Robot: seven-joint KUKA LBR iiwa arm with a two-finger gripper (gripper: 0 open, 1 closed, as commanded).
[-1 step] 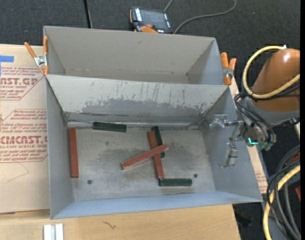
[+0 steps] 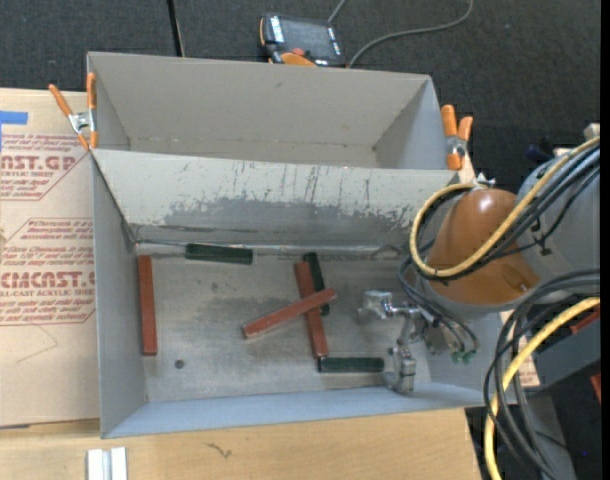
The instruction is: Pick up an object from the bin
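Note:
My gripper (image 2: 391,341) hangs low at the right end of the bin, open, with nothing between its fingers. One metal finger (image 2: 378,306) points left toward the crossed sticks. The other finger (image 2: 403,375) sits near the front wall, its tip right beside the end of a short dark green stick (image 2: 350,365) lying flat along the front. Just left of the gripper, two red-brown sticks cross: one long and slanted (image 2: 285,316), the other (image 2: 313,320) running front to back. A dark green stick (image 2: 311,265) pokes out at the far end of that cross.
Another dark green stick (image 2: 218,254) lies along the foot of the back wall. A red-brown stick (image 2: 146,305) lies against the left wall. The arm's orange cover and yellow cables hang over the bin's right rim.

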